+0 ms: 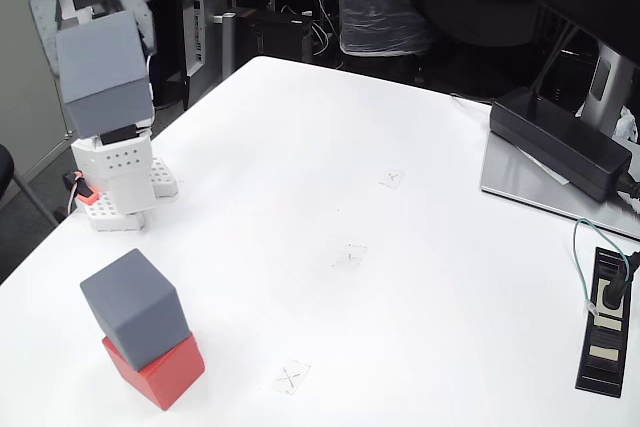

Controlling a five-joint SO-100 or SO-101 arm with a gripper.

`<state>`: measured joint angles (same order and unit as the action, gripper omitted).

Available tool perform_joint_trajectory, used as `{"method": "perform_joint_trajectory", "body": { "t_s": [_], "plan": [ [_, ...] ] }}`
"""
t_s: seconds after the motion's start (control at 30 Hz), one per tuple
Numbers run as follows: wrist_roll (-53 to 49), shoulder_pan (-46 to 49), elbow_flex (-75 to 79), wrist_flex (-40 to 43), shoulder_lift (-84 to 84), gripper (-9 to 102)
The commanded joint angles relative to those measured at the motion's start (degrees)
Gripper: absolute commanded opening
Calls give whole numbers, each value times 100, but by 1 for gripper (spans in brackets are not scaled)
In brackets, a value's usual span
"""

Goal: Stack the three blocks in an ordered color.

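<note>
Three blocks were counted in the fixed view, two slate grey and one red. The red block [158, 372] sat on the white table [400, 247] near its lower left edge, with one grey block [134, 305] stacked on it, twisted slightly and overhanging to the left. The gripper [100, 47] held the second grey block [103, 72] aloft at upper left, jaws pinching it, faces tilted. An X was legible on the table.
</note>
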<state>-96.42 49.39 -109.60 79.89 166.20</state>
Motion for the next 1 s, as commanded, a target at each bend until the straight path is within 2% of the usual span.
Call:
{"method": "perform_joint_trajectory", "body": {
  "t_s": [0.0, 0.27, 0.4, 0.7, 0.97],
  "plan": [
    [-9, 9, -923, -905, 448, 8],
    [0, 97, -2874, -3023, 1107, 8],
    [0, 105, -3560, -3832, 1266, 8],
    [-97, 527, -4605, -5080, 1336, 8],
    [-97, 536, -5493, -6223, 1336, 8]
  ]
}}
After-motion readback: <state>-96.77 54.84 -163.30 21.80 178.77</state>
